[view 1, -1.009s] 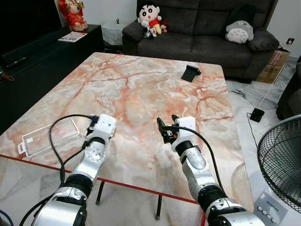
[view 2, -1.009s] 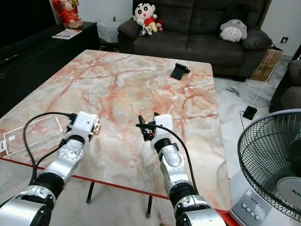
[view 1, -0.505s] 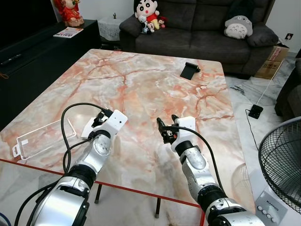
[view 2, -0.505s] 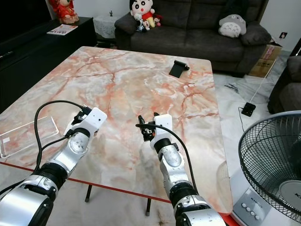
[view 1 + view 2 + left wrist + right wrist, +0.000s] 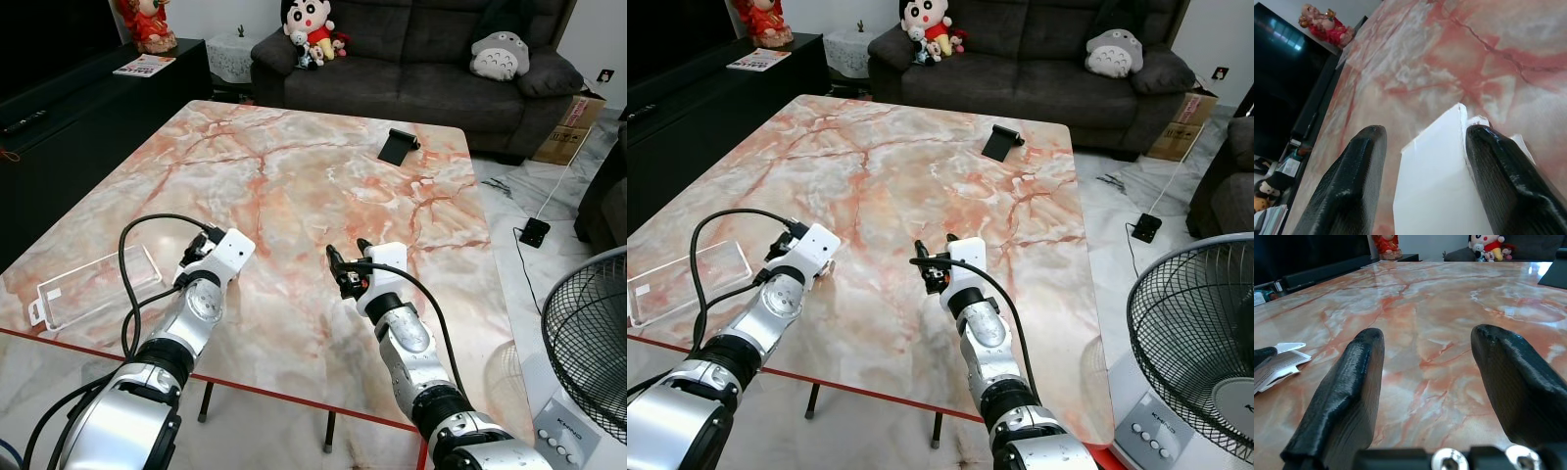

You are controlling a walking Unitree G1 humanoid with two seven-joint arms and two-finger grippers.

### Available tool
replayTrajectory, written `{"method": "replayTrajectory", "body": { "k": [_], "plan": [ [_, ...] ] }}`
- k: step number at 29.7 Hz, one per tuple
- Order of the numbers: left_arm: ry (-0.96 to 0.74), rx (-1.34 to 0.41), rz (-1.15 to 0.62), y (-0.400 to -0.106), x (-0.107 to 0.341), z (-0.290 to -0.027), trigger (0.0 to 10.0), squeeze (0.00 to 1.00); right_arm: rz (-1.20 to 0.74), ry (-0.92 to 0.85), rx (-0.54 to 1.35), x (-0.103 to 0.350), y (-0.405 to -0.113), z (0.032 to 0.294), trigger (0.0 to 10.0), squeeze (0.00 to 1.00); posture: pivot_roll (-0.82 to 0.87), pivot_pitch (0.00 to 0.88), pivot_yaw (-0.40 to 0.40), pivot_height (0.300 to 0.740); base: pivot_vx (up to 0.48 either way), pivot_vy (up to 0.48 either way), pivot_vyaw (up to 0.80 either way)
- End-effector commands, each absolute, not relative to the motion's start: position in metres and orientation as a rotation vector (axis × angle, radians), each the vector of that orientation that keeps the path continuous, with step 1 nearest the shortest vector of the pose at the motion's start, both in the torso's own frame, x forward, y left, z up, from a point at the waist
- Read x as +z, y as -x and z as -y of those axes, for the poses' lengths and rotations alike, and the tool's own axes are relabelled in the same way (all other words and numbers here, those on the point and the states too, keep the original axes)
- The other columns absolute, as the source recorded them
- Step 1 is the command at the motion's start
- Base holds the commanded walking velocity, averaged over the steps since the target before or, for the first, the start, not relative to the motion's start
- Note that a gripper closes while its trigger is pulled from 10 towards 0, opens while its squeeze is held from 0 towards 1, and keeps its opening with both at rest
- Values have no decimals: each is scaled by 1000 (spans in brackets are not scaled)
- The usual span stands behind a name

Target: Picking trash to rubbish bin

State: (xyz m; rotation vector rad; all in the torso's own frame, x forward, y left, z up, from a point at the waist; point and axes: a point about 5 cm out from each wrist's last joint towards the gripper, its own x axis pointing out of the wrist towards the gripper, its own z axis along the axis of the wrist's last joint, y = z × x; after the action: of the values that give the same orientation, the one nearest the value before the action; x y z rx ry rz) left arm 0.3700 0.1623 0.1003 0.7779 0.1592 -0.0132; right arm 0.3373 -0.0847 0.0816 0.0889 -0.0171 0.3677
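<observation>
A white paper scrap (image 5: 1442, 166) lies on the marble table (image 5: 323, 176), between the spread fingers of the left gripper (image 5: 1422, 171); the right gripper (image 5: 348, 257) hovers nearby, fingers also spread; a clear plastic tray (image 5: 88, 286) lies left.

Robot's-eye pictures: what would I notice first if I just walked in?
The big orange-veined marble table stands out first, with two silver arms reaching over its near edge. The left gripper has its black fingers open around a white piece of paper on the tabletop, while the right gripper is open over bare marble. Behind is a dark sofa with plush toys.
</observation>
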Motion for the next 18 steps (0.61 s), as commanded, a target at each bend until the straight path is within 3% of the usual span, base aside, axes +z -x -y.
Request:
{"method": "replayTrajectory", "body": {
  "k": [1, 18],
  "plan": [
    [-755, -6, -180, -370, 99, -163, 10000, 0, 32, -88, 366, 87, -341, 86, 10000, 0, 36, 0, -19, 740, 0, 0, 0],
    [-713, -6, -261, -365, 88, -172, 10000, 0, 35, -92, 370, 89, -342, 85, 10000, 0, 41, 0, -19, 740, 0, 0, 0]
  ]
}}
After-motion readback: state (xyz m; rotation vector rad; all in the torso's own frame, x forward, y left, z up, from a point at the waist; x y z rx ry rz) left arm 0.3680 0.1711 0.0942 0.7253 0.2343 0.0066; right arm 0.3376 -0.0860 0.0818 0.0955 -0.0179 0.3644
